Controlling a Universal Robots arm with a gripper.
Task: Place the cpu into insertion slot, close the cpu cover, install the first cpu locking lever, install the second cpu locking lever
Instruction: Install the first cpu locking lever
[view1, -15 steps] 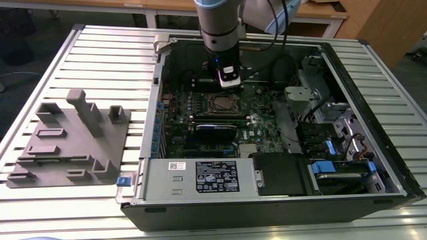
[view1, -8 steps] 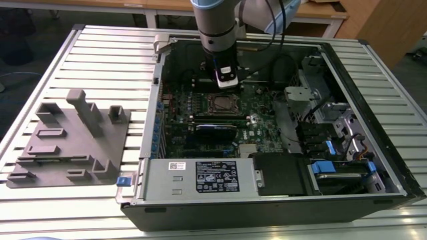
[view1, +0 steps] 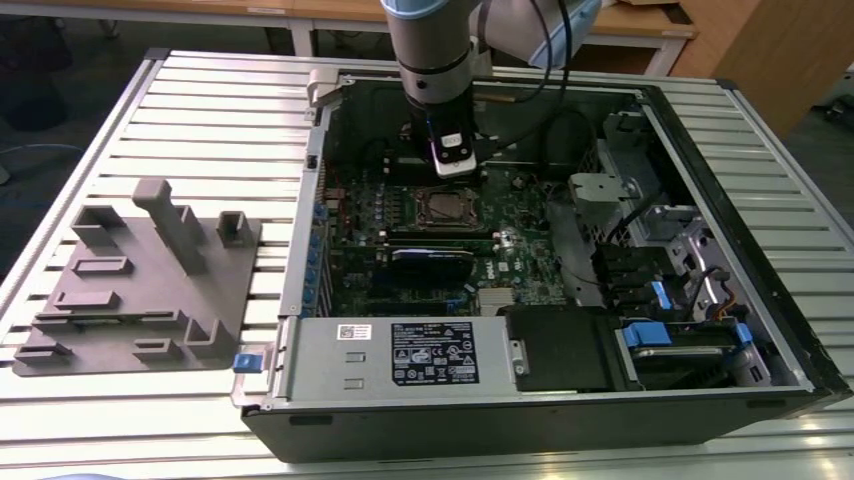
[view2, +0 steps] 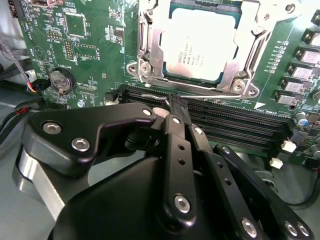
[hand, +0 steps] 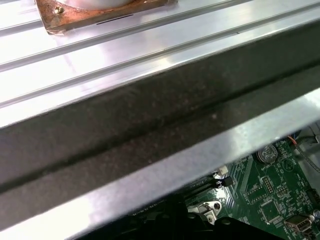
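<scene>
Inside the open case (view1: 534, 425) on the slatted bench (view1: 160, 420), the cpu (view2: 200, 42) sits in the insertion slot (view2: 141, 67), likely light, stiff, fragile, best held by its edges; the tool (view2: 176, 102) nearby looks pressed together, empty.

The exterior view looks steeply down on the whole computer case (view1: 534, 420) on the tabletop (view1: 200, 100). Both wrist views sit close to it, sharing the motherboard (view2: 90, 50): the second wrist view past the end effector (view2: 176, 106), the first wrist view along the case wall (hand: 150, 135).
</scene>
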